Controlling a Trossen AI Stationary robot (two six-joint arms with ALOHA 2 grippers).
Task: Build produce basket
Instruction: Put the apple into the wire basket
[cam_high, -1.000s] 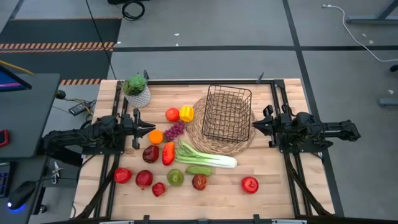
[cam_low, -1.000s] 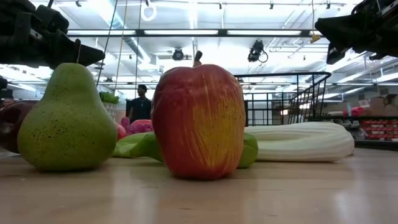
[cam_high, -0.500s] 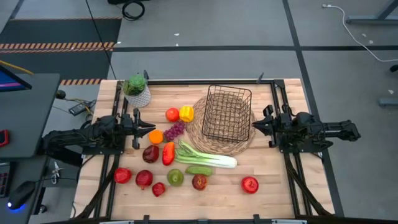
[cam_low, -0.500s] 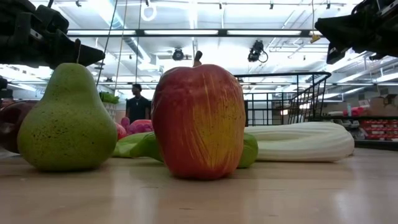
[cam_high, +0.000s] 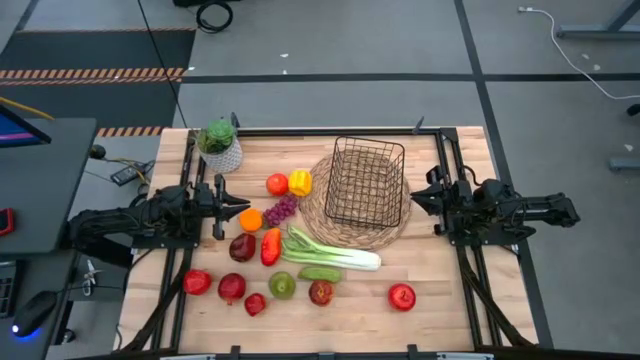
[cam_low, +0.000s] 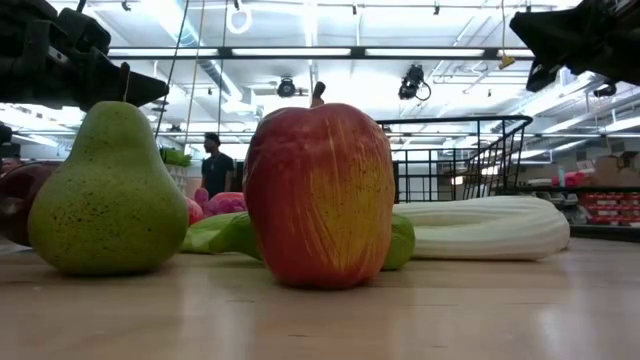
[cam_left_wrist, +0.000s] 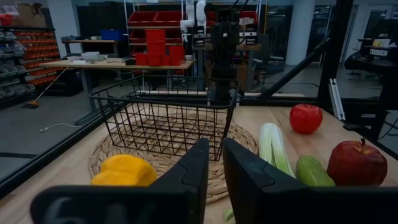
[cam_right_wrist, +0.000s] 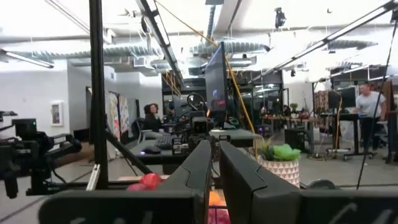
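The black wire basket (cam_high: 367, 182) stands on a round woven mat (cam_high: 345, 232) at the table's far middle. Produce lies on the wood to its left and near side: a yellow pepper (cam_high: 300, 182), purple grapes (cam_high: 281, 209), an orange (cam_high: 250, 219), a red pepper (cam_high: 270, 246), a leek (cam_high: 335, 252), a cucumber (cam_high: 320, 273), a green pear (cam_high: 282, 285) and several red apples, one of them (cam_high: 402, 296) at the near right. My left gripper (cam_high: 240, 206) hovers slightly open at the table's left, level, pointing at the basket (cam_left_wrist: 168, 118). My right gripper (cam_high: 415, 197) hovers shut at the right of the basket, tipped upward.
A potted green plant (cam_high: 220, 146) stands at the far left corner. Black frame rails (cam_high: 447, 160) run along both table sides. Bare wood (cam_high: 440, 300) lies at the near right. In the low view a pear (cam_low: 105, 190) and an apple (cam_low: 320, 195) stand closest.
My right gripper has tipped its fingers a little upward while staying in place. The produce and the basket have not moved.
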